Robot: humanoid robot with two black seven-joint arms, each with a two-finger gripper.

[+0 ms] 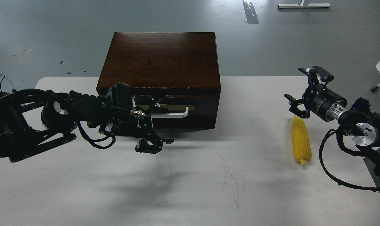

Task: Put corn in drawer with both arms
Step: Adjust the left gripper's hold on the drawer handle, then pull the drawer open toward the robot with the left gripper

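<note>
The corn (300, 142) lies on the white table at the right, its length running away from me. The drawer (202, 106) is in the front of the dark wooden box, with a brass plate and a white bar handle (177, 113). It shows at most a thin gap at its top edge. My left gripper (161, 124) is open in front of the drawer's left half. Its upper finger (152, 103) is at the handle's left end and its lower finger (150, 145) hangs over the table. My right gripper (294, 84) is open and empty, just above the corn's far end.
The wooden box (160, 58) stands at the back middle of the white table (208, 188). Under the drawer is a plain dark panel (190, 124). The right arm's cables (331, 175) loop over the table's right edge. Grey floor lies beyond.
</note>
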